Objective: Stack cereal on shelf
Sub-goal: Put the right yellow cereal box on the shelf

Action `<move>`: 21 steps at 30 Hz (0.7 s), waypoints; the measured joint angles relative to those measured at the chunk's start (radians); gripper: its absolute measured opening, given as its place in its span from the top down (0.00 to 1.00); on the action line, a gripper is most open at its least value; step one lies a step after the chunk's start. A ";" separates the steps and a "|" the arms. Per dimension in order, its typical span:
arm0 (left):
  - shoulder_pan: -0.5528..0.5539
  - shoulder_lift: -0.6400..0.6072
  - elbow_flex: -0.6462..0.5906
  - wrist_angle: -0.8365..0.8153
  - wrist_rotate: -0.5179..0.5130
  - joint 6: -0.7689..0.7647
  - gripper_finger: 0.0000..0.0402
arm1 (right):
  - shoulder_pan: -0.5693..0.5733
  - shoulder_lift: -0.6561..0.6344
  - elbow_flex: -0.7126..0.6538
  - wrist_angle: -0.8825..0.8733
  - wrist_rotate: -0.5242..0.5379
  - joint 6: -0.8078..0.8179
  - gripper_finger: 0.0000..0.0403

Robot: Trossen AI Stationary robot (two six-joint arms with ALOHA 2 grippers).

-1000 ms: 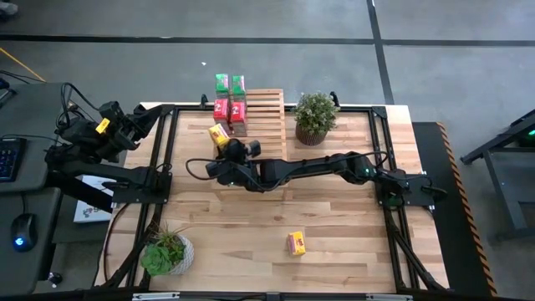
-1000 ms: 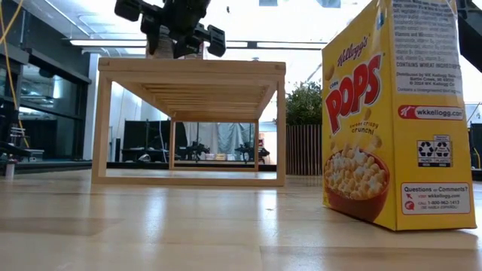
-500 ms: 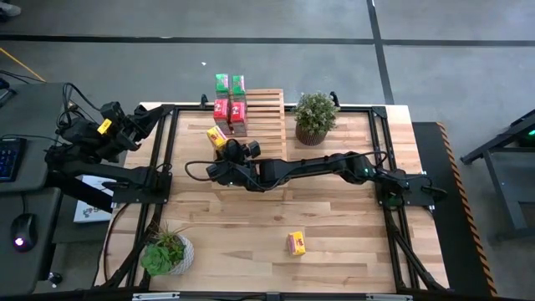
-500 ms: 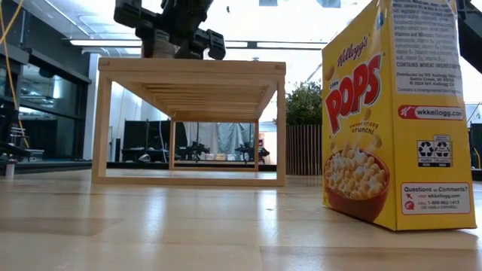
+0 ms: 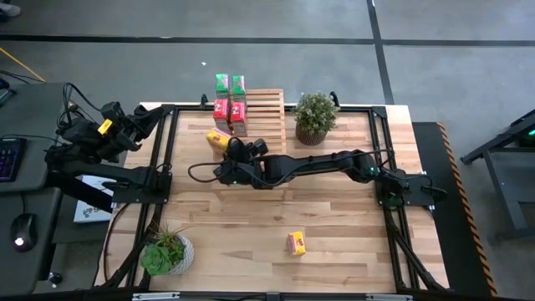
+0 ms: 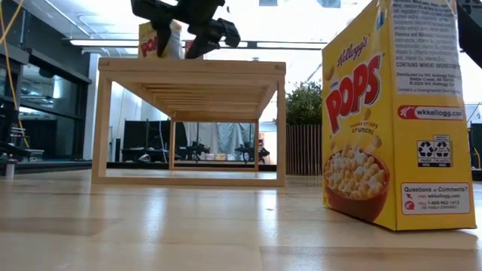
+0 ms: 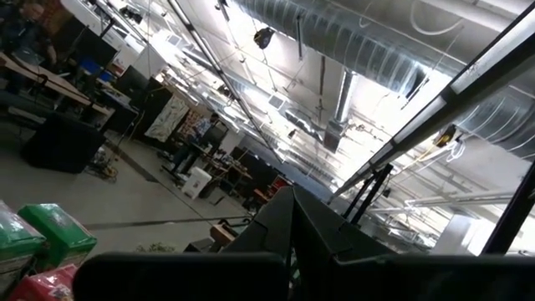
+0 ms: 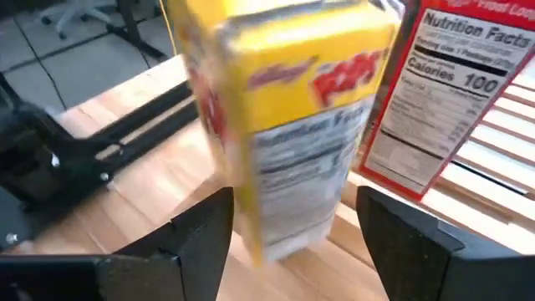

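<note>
Yellow cereal box [image 5: 218, 138] stands on the shelf's [image 5: 266, 113] left edge beside the red boxes [image 5: 230, 110], and the right gripper [image 5: 236, 149] has its fingers spread wide, gripping nothing, while the left gripper [image 5: 149, 119], far left, is closed.

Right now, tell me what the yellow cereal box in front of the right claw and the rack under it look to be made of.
Yellow cereal box: looks like thin printed cardboard with a slightly glossy finish; sharp folded edges and printed lettering show.

Rack: looks like light, unpainted wood with a matte finish; pale slats and square legs show, with no shine.

Right claw: fingers dark, probably plastic or metal; I cannot tell which.
</note>
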 joint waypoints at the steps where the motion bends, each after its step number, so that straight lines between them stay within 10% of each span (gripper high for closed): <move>1: 0.000 0.000 0.000 0.000 0.000 0.000 1.00 | 0.003 -0.003 0.000 -0.012 -0.004 0.000 0.39; 21: 0.000 0.005 0.000 -0.167 -0.037 -0.090 1.00 | 0.061 -0.106 0.000 -0.639 -0.120 -0.157 0.47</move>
